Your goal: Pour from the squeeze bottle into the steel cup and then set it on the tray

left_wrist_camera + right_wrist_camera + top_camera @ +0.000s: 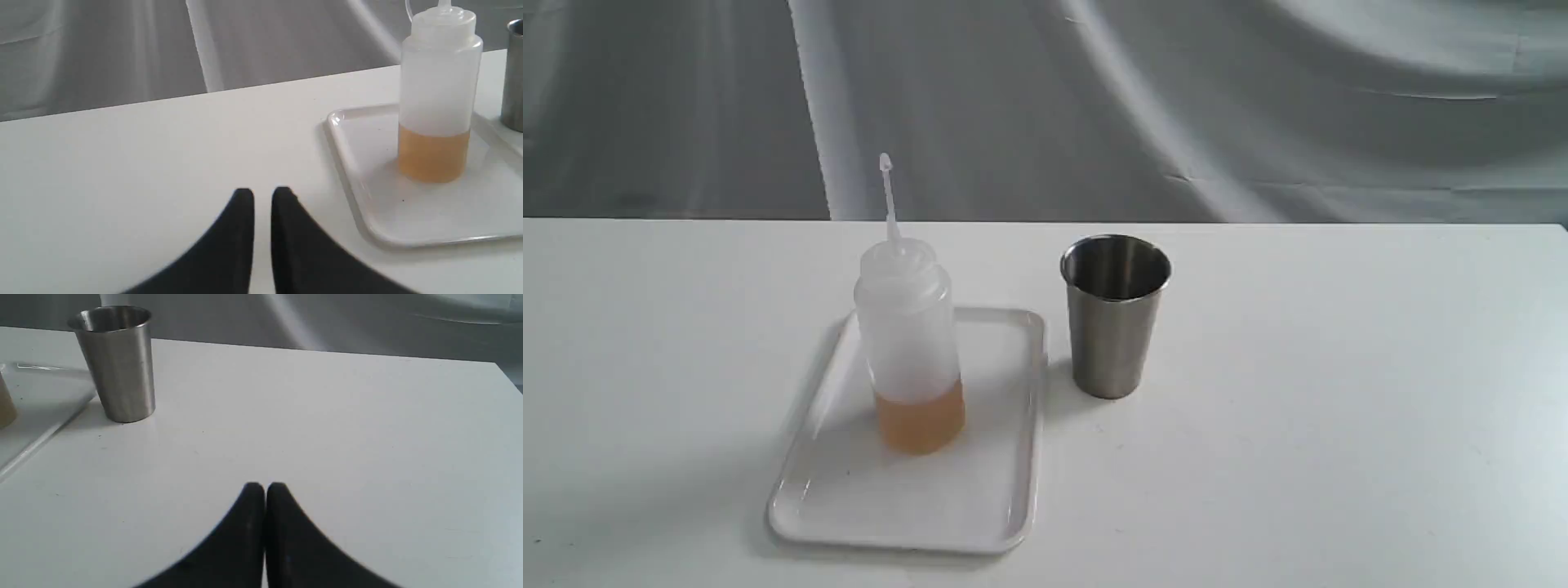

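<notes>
The squeeze bottle (908,339) stands upright on the white tray (980,498), amber liquid filling its lower part, its cap strand sticking up. To the tray's right the steel cup (1114,314) stands upright on the table. Neither arm shows in the exterior view. In the left wrist view my left gripper (263,192) is nearly closed with a thin gap and nothing between its fingers, over bare table well short of the tray (351,163) and bottle (437,94). My right gripper (265,486) is shut and empty, far from the cup (116,363).
A white table (1339,408) carries everything, and a grey draped cloth (1176,106) hangs behind its far edge. The table's right corner (496,365) shows in the right wrist view.
</notes>
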